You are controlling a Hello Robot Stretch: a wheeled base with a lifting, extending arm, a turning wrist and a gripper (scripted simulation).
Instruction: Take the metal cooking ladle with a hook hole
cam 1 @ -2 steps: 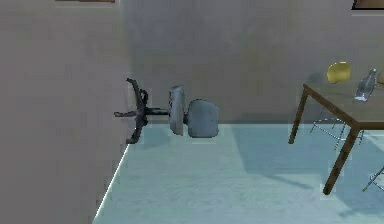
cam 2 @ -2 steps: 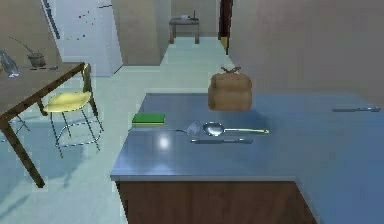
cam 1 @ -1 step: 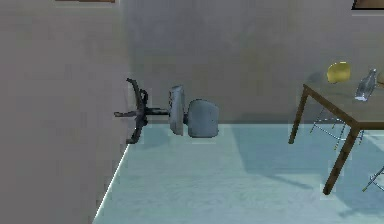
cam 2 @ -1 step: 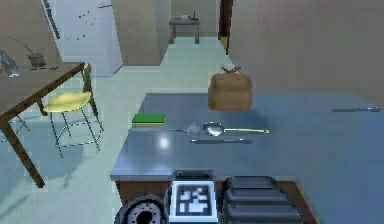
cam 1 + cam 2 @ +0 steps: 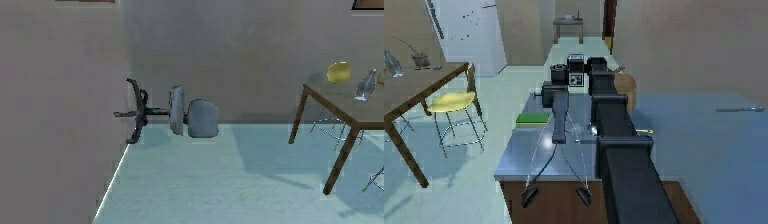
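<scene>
Metal, so I judge the ladle stiff, slick and bowl-heavy — best taken on the handle, close to the bowl. Nearest, the gripper points back over the grey countertop, with bare top behind its fingers; it holds nothing, and how they are set I cannot tell. The arm reaches out level beyond. Farther right, a thin grey sliver may be the ladle — too small to tell.

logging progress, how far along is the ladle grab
Done: the arm reaches over the grey counter. In hand: the gripper is by the counter's near edge; it holds nothing. Left: the small things on it are too small to name; taking the ladle looks undone.
</scene>
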